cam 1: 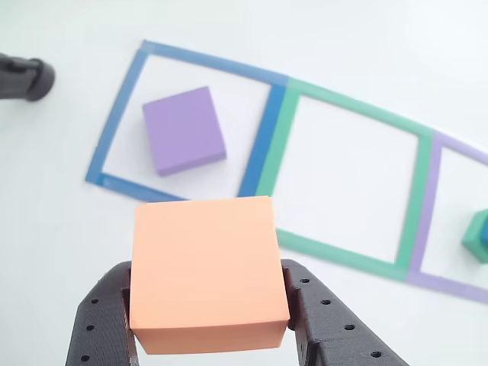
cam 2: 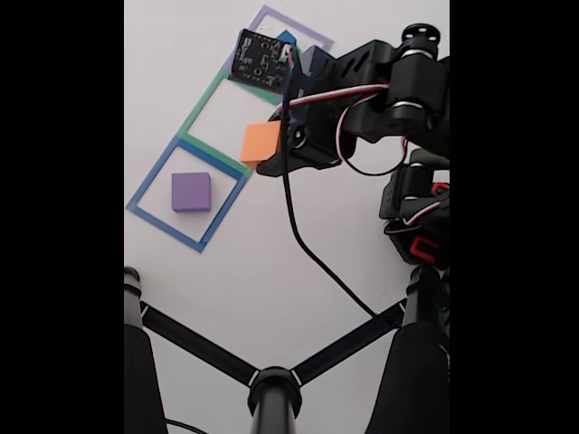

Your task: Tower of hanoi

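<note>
My gripper [cam 1: 209, 293] is shut on the orange block [cam 1: 206, 271], which hangs above the table in the other view, its two black fingers pressing the block's sides. In the fixed view the orange block [cam 2: 261, 142] sits at the gripper [cam 2: 264, 149] tip over the green tape square's edge. The purple block [cam 1: 184, 130] lies flat inside the blue tape square [cam 1: 114, 126]; it is the purple block [cam 2: 191, 192] in the fixed view too. A green block [cam 1: 477, 236] with a blue block [cam 1: 484, 235] on it shows at the right edge, inside the purple tape square [cam 1: 428, 213].
The green tape square [cam 1: 415, 206] between the other two has nothing inside it. A black cylinder [cam 1: 27, 78] lies at the far left. In the fixed view black tripod legs [cam 2: 271, 375] cross the bottom and the arm [cam 2: 398, 99] with its cable fills the upper right.
</note>
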`<state>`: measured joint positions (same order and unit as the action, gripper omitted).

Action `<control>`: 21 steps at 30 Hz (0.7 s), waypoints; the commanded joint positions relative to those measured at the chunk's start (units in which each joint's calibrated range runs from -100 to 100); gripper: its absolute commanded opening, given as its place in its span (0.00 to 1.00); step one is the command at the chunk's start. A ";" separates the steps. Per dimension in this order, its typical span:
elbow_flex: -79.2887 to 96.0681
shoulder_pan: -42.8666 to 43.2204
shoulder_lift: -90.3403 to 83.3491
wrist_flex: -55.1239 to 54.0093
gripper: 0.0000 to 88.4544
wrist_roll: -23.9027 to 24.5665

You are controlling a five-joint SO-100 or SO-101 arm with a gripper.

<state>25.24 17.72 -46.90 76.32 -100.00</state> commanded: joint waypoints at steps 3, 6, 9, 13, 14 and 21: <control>21.51 0.31 -1.18 -28.93 0.09 0.00; 32.96 0.38 0.18 -45.37 0.09 0.00; 39.50 1.15 2.67 -56.45 0.10 0.00; 44.96 2.44 9.24 -71.59 0.10 0.00; 45.68 2.75 11.72 -75.80 0.10 0.00; 45.96 3.74 24.78 -92.88 0.10 0.00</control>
<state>72.06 20.75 -26.80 -7.06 -99.61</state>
